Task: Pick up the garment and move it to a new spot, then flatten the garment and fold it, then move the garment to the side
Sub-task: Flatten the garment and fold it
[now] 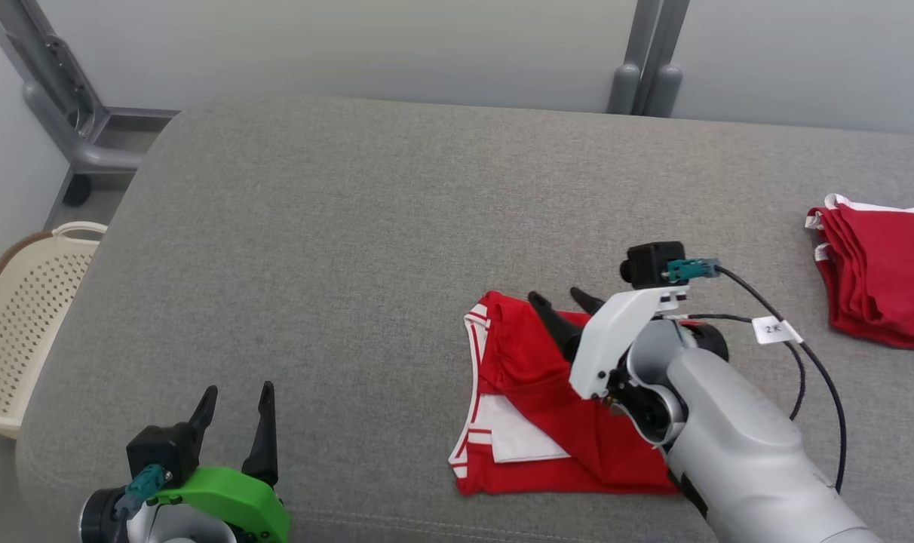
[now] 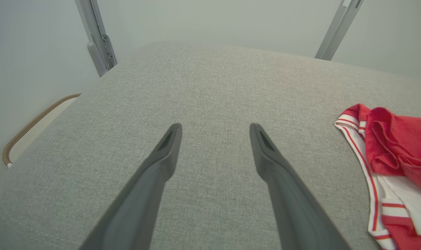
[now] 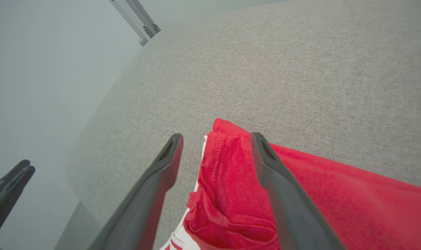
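**Both end effectors open; garment lies lower centre-right**

A cream perforated plastic basket (image 1: pixel 27 324) sits at the left edge. At lower left, the left end effector (image 1: pixel 238 392) is spread and empty above the grey fabric cushion (image 1: pixel 351 226). The crumpled red-and-white cloth garment (image 1: pixel 532 392) lies lower centre-right, with the right end effector (image 1: pixel 555 296) parted over it. A folded red clothes stack (image 1: pixel 887 279) is at the right edge.

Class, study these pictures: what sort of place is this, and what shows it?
Probably an indoor space set up for folding laundry: a red-and-white garment lies on a grey padded surface, folded red garments are piled to its right, and a perforated basket stands alongside.
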